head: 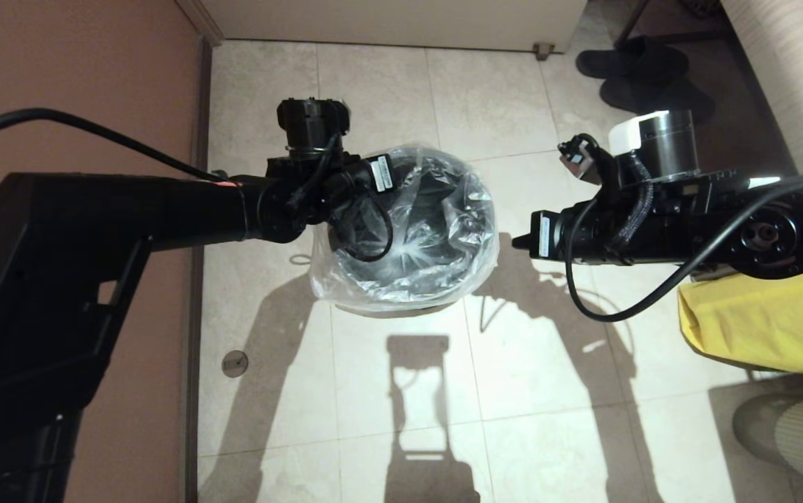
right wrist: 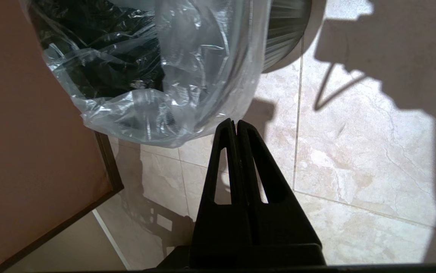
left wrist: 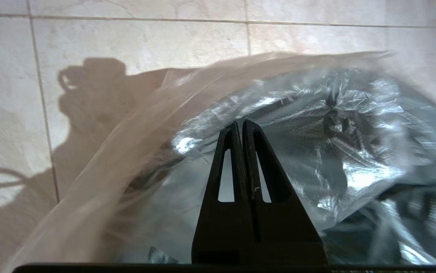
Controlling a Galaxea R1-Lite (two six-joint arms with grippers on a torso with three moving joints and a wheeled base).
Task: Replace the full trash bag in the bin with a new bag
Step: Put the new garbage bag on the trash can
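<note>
The bin (right wrist: 286, 34) stands on the tiled floor at the middle of the head view, its ribbed dark wall showing in the right wrist view. The new bag (head: 443, 237), clear and crinkly, lines the bin and hangs over the rim on all sides, bulging loosely at the front left. My left gripper (left wrist: 240, 123) is shut and points down over the bag inside the bin's left half; nothing shows between its fingers. My right gripper (head: 517, 243) is shut and empty, just to the right of the bin, its tips (right wrist: 236, 122) close to the bag's hanging edge.
A brown wall (head: 59, 70) runs close along the bin's left. A yellow sheet (head: 757, 321) lies on something at the right. Dark slippers (head: 639, 70) sit at the back right, and a floor drain (head: 235, 363) at the front left.
</note>
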